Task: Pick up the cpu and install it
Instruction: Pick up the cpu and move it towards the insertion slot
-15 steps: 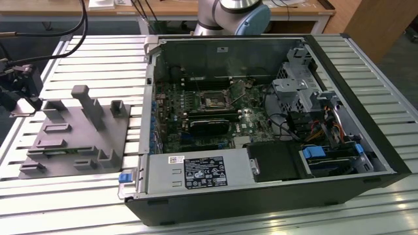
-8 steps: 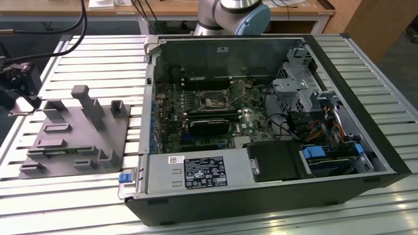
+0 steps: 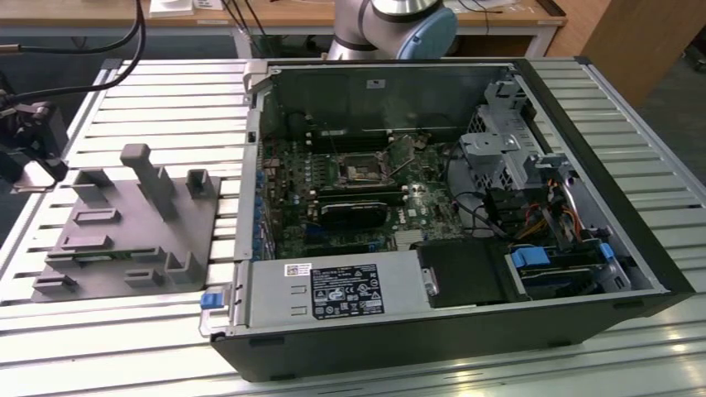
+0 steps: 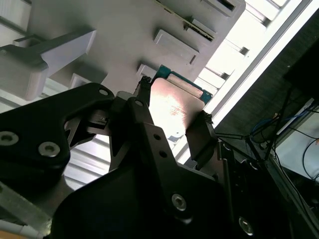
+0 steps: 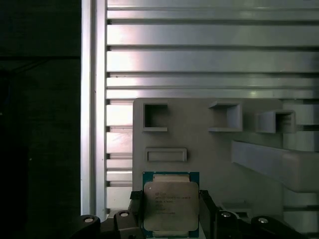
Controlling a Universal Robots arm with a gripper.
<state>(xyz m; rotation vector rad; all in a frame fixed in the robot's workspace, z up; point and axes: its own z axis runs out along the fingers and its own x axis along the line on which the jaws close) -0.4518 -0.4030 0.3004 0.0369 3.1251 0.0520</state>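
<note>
The cpu [image 5: 171,201], a flat square chip with a silvery lid and a green edge, sits between the two black fingers of my gripper [image 5: 171,215] in both wrist views. One finger presses each opposite side, so the gripper [image 4: 174,103] is shut on the cpu [image 4: 172,114]. Behind it lies the grey holder tray [image 5: 209,149] with its raised pockets. In the exterior view the gripper [image 3: 33,169] hangs over the far left end of that tray [image 3: 111,240]. The dark motherboard socket [image 3: 363,170] lies inside the open computer case [image 3: 441,198], well to the exterior view's right.
The grey tray carries upright posts [image 3: 149,178] and small blocks. The case stands on a slatted metal table [image 3: 165,107], with its side walls, drive cage [image 3: 497,149], cables and black heatsink block [image 3: 353,217] around the socket. The arm's base [image 3: 392,25] stands behind the case.
</note>
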